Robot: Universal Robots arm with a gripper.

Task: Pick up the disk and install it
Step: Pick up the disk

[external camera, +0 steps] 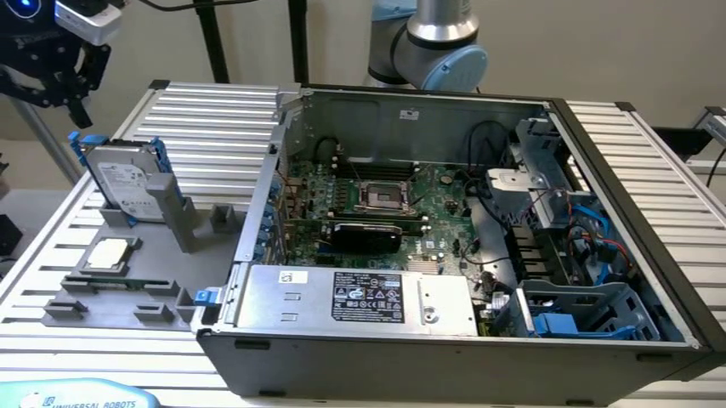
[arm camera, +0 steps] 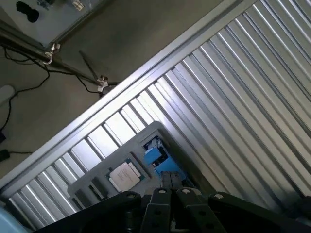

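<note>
Currently my gripper point(arm camera: 170, 180) hangs empty, fingers pressed together, above the disk point(external camera: 125, 180). It stands on edge in the grey fixture point(external camera: 170, 272) beside the open computer case point(external camera: 454, 361), I'd judge so its blue rails point(external camera: 82, 149) can be gripped from above.

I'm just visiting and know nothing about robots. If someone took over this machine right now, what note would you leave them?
Gripper: shut, holding nothing, hovering above the disk.
Disk: standing upright in the grey holder on the slatted table, at the exterior view's left, beside the open computer case. A small silver chip lies in the same holder.
Done: nothing that shows; the disk is not yet picked up.
Left: grasp the disk, lift it out and install it in the case.
</note>
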